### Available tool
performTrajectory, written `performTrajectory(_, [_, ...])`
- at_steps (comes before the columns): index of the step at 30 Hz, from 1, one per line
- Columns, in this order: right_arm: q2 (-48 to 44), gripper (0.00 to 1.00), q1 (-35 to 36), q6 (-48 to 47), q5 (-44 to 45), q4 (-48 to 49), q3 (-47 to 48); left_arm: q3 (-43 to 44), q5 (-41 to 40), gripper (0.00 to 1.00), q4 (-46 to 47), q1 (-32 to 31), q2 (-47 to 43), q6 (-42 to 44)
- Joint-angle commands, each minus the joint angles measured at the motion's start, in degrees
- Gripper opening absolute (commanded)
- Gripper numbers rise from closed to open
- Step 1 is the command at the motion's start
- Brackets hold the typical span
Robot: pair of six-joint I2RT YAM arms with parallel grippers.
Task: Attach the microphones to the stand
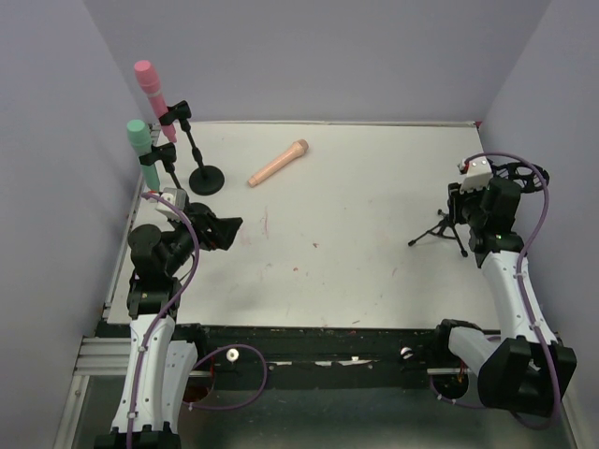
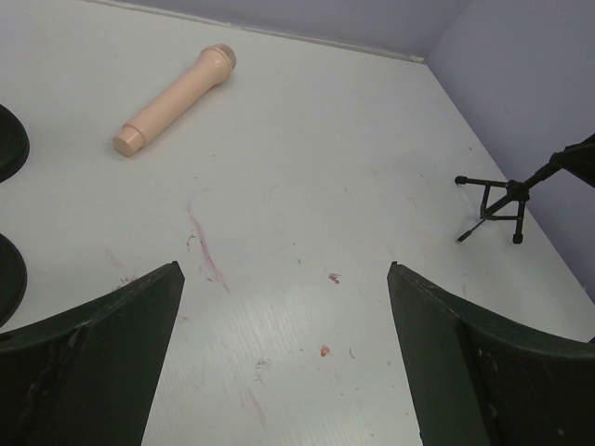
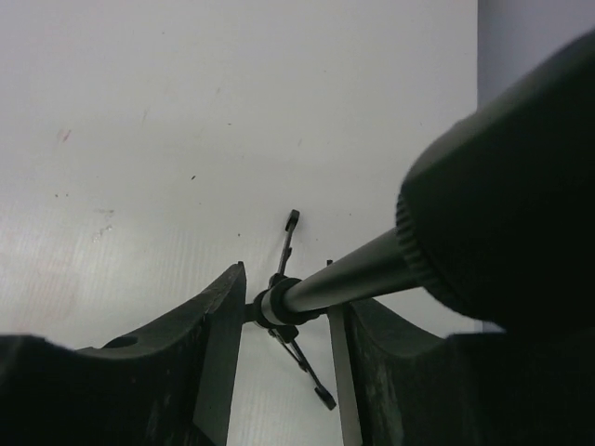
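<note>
From above, the right gripper (image 1: 460,217) masks the tripod (image 1: 438,236) top. Up close, a blurred dark knob (image 3: 502,177) swamps the corner. Whether the fingers (image 3: 186,372) touch the pole (image 3: 353,276), unreadable. Left wrist: two bases (image 2: 7,144) clipped.

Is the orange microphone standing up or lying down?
Lying down. The orange microphone rests flat on its side on the table, with nothing holding it.

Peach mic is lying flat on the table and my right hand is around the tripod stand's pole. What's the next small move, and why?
Probably close the right hand firmly on the tripod stand's pole: the pole already sits between its fingers, though a firm grip isn't clear. That would let the right hand lift the stand and carry it toward the middle of the table.
</note>
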Motion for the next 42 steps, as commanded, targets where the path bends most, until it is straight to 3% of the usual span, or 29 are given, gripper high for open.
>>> performTrajectory(1, [1.4, 0.42, -0.2, 0.6, -5.1, 1.6, 0.0, 1.6, 1.1, 0.99, -0.9, -0.2, 0.1, -0.4])
performTrajectory(7, [3.2, 0.16, -0.2, 0.7, -12.9, -0.6, 2.6, 1.7, 1.2, 0.99, -1.0, -0.1, 0.0, -0.2])
performTrajectory(11, [5.3, 0.13, 0.6, -0.5, -20.9, -4.1, 7.2, 1.6, 3.2, 0.99, 0.3, -0.1, 0.0, -0.2])
performTrajectory(17, [10.7, 0.13, 8.5, -4.1, -28.0, -7.7, 13.8, 0.7, 6.0, 0.99, 2.6, -0.1, 0.2, -0.9])
performTrajectory(22, [16.1, 0.13, 20.7, -8.4, -25.1, -8.1, 17.0, -0.1, 8.1, 0.99, 6.0, 0.0, 0.9, -1.4])
performTrajectory(30, [22.0, 0.13, 33.1, -12.4, -19.6, -9.0, 22.1, -1.2, 9.6, 0.99, 9.2, 0.0, 1.5, -1.7])
performTrajectory(35, [20.7, 0.16, 35.0, -13.4, -19.2, -9.9, 20.0, -1.5, 10.0, 0.99, 10.1, 0.0, 2.0, -1.8])
performTrajectory(42, [17.1, 0.36, 35.0, -15.1, -19.8, -10.9, 13.9, -1.6, 10.7, 0.99, 10.7, 0.0, 2.5, -2.3])
